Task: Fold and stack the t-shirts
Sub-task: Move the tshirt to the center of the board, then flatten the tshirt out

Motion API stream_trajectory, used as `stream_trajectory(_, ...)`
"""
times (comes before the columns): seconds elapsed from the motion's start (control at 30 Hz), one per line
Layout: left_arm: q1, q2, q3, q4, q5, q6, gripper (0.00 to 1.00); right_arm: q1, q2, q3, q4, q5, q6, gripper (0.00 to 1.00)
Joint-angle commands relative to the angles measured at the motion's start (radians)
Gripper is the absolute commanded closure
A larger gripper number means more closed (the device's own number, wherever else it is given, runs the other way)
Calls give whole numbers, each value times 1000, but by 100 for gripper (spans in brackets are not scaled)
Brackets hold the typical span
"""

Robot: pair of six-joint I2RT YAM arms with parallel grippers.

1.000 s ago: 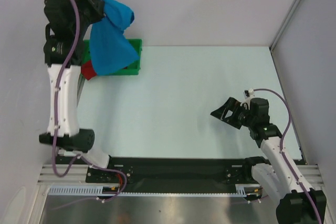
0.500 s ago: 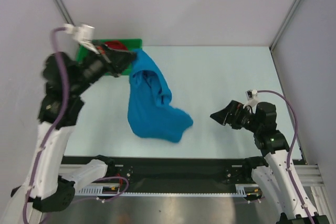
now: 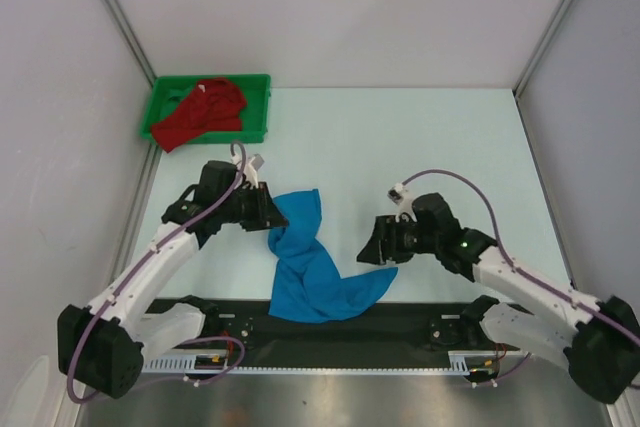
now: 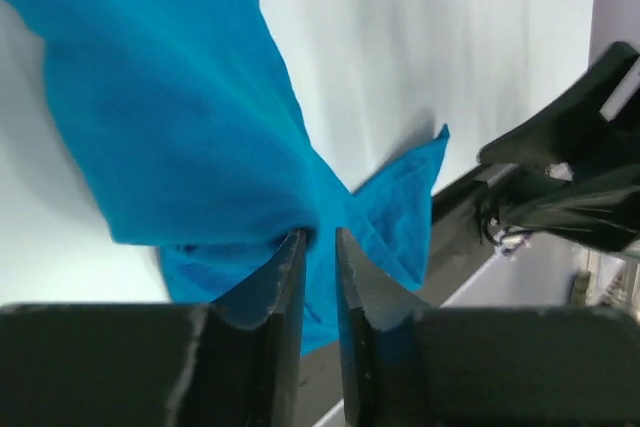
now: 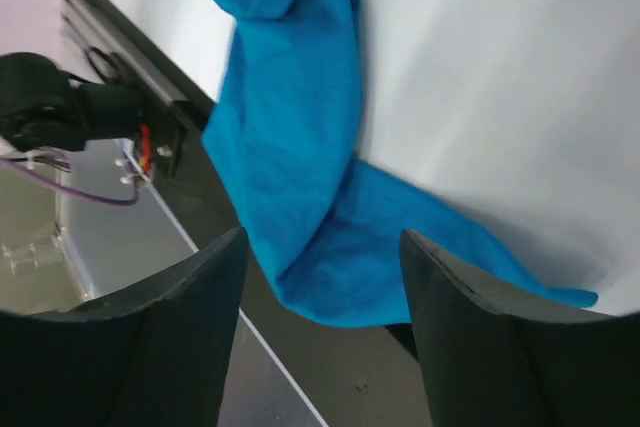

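Observation:
The bright blue t-shirt [image 3: 305,267] lies crumpled and twisted on the table's near middle, its lower end over the black front rail. My left gripper [image 3: 272,219] is low at its upper left edge, with its jaws nearly closed and opening, having just let go of the cloth [image 4: 180,127]. My right gripper [image 3: 378,250] is open and empty, just behind the shirt's lower right corner; the shirt [image 5: 300,127] shows between its spread jaws [image 5: 322,242]. The red t-shirt [image 3: 205,112] lies bunched in the green tray [image 3: 262,105] at the far left.
The black rail [image 3: 400,312] runs along the near edge, with the metal base in front of it. Pale walls and frame posts [image 3: 115,12] close in the left, far and right sides.
My left arm swung from above the tray down to the near middle, carrying the blue shirt onto the table. My right arm moved left toward the shirt. The red shirt now shows in the tray.

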Motion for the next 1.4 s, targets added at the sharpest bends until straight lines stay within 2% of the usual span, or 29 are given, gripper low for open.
stream_trajectory(0.0, -5, -72, 19, -80, -166, 29, 75, 57, 133, 24, 185, 109, 13, 34)
stream_trajectory(0.03, -10, -94, 25, -114, -334, 25, 68, 56, 214, 47, 217, 104, 33, 41)
stream_trajectory(0.07, -10, -130, 28, -139, -375, 10, 52, 56, 267, 66, 281, 88, 36, 44)
stream_trajectory(0.13, -20, -222, 37, -144, -450, -44, 36, 66, 401, 112, 340, 68, 43, 50)
stream_trajectory(0.17, -25, -244, 42, -141, -458, -61, 15, 68, 442, 162, 345, 57, 48, 50)
stream_trajectory(0.23, -39, -238, 57, -81, -403, -72, 12, 65, 514, 205, 371, 60, 57, 45)
stream_trajectory(0.27, -47, -208, 88, -69, -379, -54, 17, 60, 575, 243, 383, 51, 65, 43)
stream_trajectory(0.33, -97, -110, 143, -119, -375, -34, 35, 37, 641, 284, 411, 19, 70, 36)
stream_trajectory(0.37, -128, -44, 170, -125, -404, -23, 51, 30, 699, 323, 446, -13, 80, 35)
stream_trajectory(0.4, -166, -33, 169, -125, -445, -29, 56, 19, 730, 345, 460, -32, 80, 34)
stream_trajectory(0.43, -245, -34, 162, -116, -487, -59, 59, 5, 759, 374, 481, -55, 76, 32)
stream_trajectory(0.5, -318, -66, 107, -90, -576, -101, 61, -4, 847, 457, 489, -119, 39, 31)
stream_trajectory(0.53, -379, -85, 82, -75, -599, -159, 60, -13, 878, 484, 469, -148, 25, 30)
stream_trajectory(0.57, -405, -115, 33, -70, -648, -191, 49, -21, 902, 507, 464, -164, 13, 29)
stream_trajectory(0.6, -431, -134, 7, -67, -670, -225, 42, -26, 948, 530, 460, -179, 4, 29)
stream_trajectory(0.67, -491, -169, -74, -53, -708, -323, 29, -44, 984, 581, 446, -219, -21, 27)
stream_trajectory(0.73, -525, -210, -128, -23, -722, -378, 20, -56, 1037, 601, 441, -238, -32, 27)
stream_trajectory(0.77, -527, -218, -156, -6, -717, -429, 5, -65, 1056, 624, 443, -270, -35, 27)
stream_trajectory(0.87, -525, -197, -222, 62, -710, -458, 2, -67, 1105, 666, 434, -311, -61, 30)
stream_trajectory(1.0, -493, -117, -216, 144, -702, -417, 6, -66, 1146, 696, 426, -331, -65, 40)
stream_trajectory(1.1, -420, -37, -202, 183, -690, -370, 9, -59, 1165, 695, 446, -336, -56, 43)
stream_trajectory(1.13, -377, -22, -200, 204, -679, -345, 12, -59, 1171, 695, 458, -340, -50, 49)
stream_trajectory(1.27, -333, 47, -176, 261, -604, -290, 38, -62, 1183, 676, 535, -385, 8, 65)
stream_trajectory(1.3, -333, 64, -164, 261, -598, -279, 43, -65, 1179, 669, 546, -385, 31, 76)
stream_trajectory(1.33, -333, 78, -150, 254, -590, -256, 58, -76, 1174, 666, 565, -391, 43, 82)
stream_trajectory(1.37, -333, 99, -121, 246, -573, -242, 65, -84, 1168, 660, 572, -396, 60, 89)
